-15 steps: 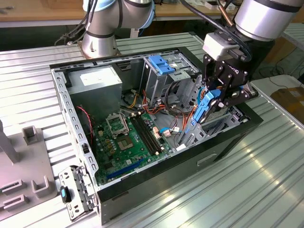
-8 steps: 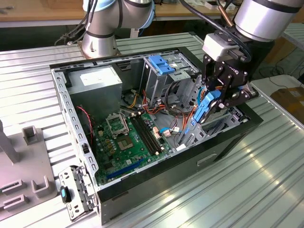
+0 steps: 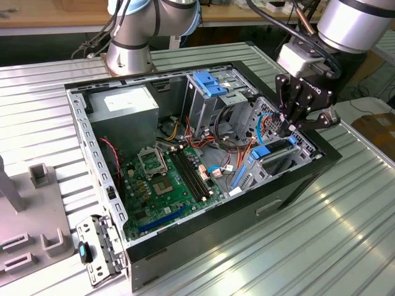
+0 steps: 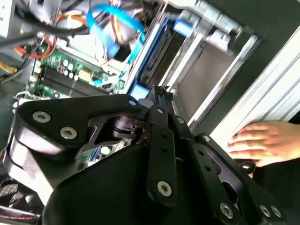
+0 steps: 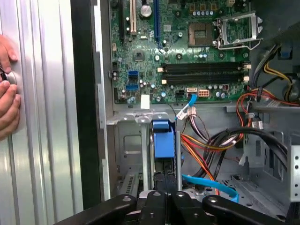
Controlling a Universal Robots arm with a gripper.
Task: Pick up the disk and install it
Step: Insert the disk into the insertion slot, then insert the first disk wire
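The computer case [image 3: 271, 203] is set on the table [image 3: 345, 234]. Inside it, the board [image 3: 163, 182] is laid flat. The disk [image 3: 261, 150] is found at the exterior view's right of the board, with the gripper [image 3: 287, 128] just above it.

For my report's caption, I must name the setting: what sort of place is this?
Probably a robotics laboratory or workshop: an open black desktop computer case with a green motherboard lies on a ribbed silver metal table, beside a grey robot arm base.
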